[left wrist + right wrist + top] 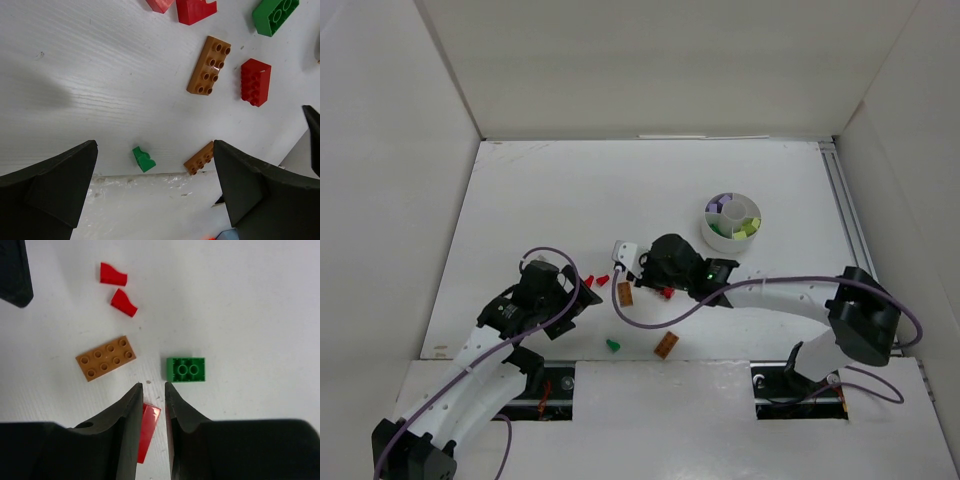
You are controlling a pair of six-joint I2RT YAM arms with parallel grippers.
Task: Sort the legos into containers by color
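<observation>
My right gripper (152, 385) has its jaws slightly open above a red lego (150, 432). The lego lies on the table below the fingers, with a thin strip of table showing beside the right one. Ahead of it lie a green brick (186, 369), a brown plate (106, 358) and two red slopes (123, 302). My left gripper (155, 144) hangs wide open over a small green piece (143, 159) and a brown brick (200, 157), touching neither. The round white dish (712, 238) at the back right has purple, pale yellow and green pieces in its containers.
High white walls close in the table on three sides. A metal rail (840, 200) runs along the right edge. The board's front edge (150, 176) lies just in front of the small green piece. Purple cables loop off both arms.
</observation>
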